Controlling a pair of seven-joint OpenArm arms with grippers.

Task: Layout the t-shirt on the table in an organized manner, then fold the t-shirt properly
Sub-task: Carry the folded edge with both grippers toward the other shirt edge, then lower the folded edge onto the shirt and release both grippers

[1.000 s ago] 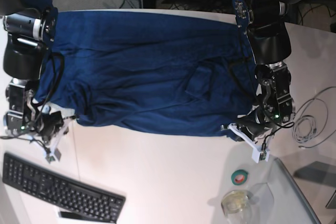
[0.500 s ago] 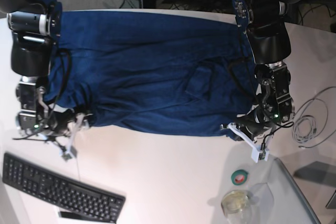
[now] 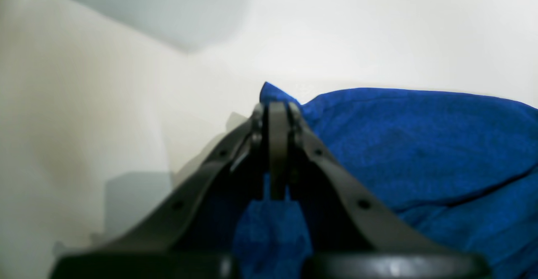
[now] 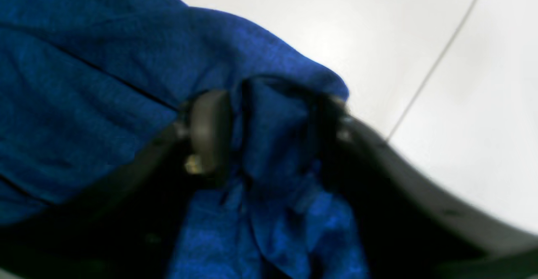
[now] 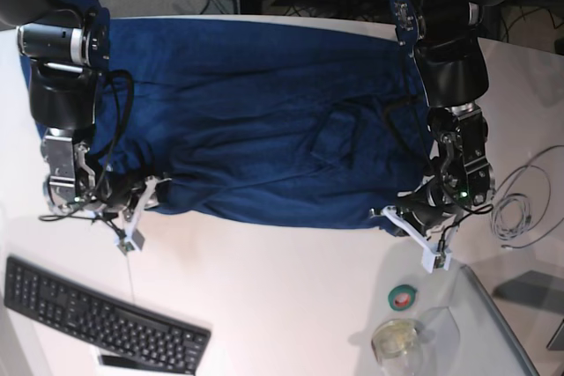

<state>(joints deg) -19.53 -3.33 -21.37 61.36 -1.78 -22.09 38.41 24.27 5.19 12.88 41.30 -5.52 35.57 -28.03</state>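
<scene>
Navy t-shirt [image 5: 256, 121] lies spread but wrinkled on white desk [image 5: 282, 279]. We judge layout unfinished, no fold made. Left claw [image 3: 278, 144] pinches hem; right claw [image 4: 273, 132] half-wide around bunched corner.

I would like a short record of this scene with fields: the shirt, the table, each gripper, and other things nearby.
shirt: dark blue t-shirt, spread wide across the table, wrinkled, not folded
table: white table, thin dark seam visible in the right wrist view
left gripper: shut on the t-shirt edge
right gripper: jaws apart, a bunch of t-shirt fabric between them
other things: black keyboard, green tape roll, small glass dish, grey cable
</scene>
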